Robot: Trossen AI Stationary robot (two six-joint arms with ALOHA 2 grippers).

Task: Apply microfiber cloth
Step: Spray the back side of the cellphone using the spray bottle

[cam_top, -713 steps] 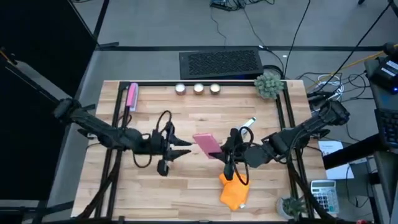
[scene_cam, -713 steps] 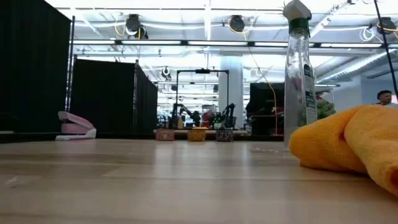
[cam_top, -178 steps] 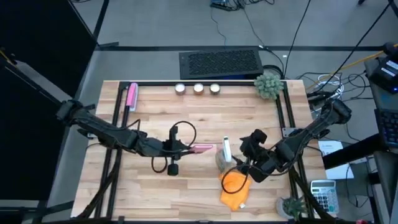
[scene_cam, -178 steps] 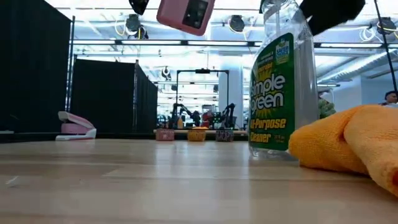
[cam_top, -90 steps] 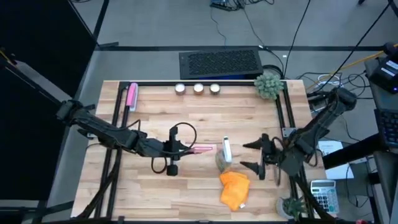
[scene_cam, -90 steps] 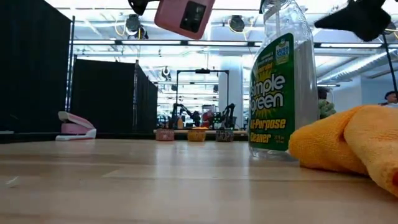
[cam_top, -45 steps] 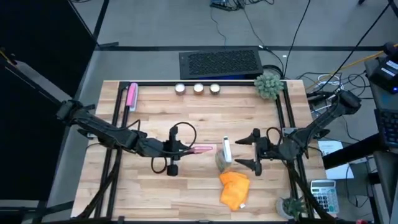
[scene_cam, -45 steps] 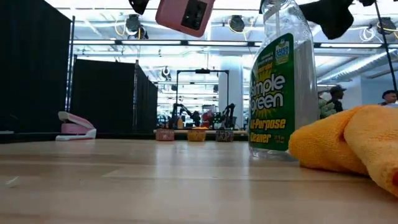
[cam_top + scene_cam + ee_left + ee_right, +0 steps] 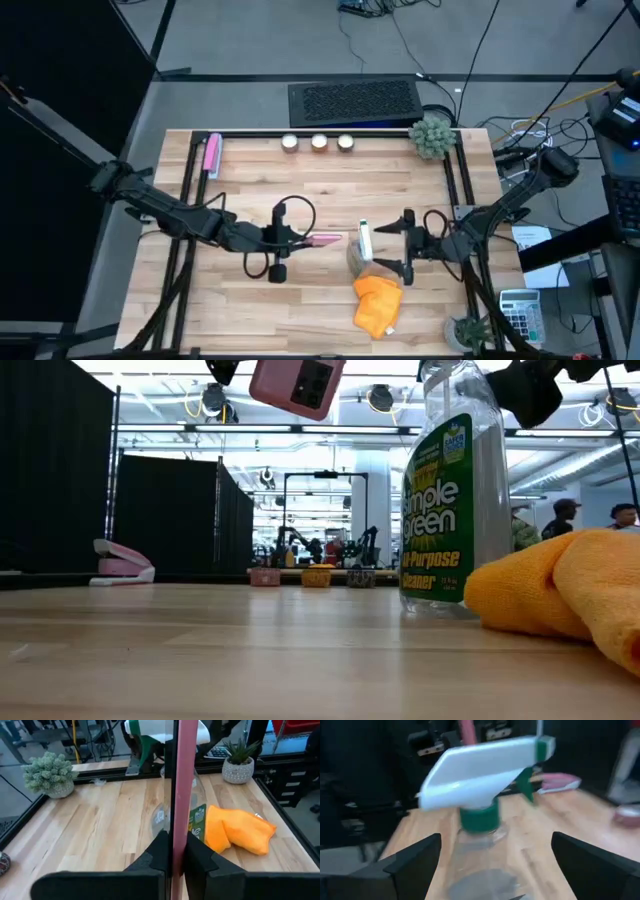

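Cloth (image 9: 377,304), bright orange and crumpled, lies on the surface (image 9: 300,290) near its front edge, its long axis running roughly from the spray bottle (image 9: 362,250) toward that edge. The bottle stands upright just behind the cloth, touching or nearly touching it. The right claw (image 9: 403,243) is held wide open beside the bottle's head, empty, with the cloth lying forward of it and a little toward the left arm. This arm is judged the nearer one; a short pull forward and down would be needed. The left claw (image 9: 300,239) is clamped on a pink phone (image 9: 324,240), held edge-on above the surface, farther from the cloth.
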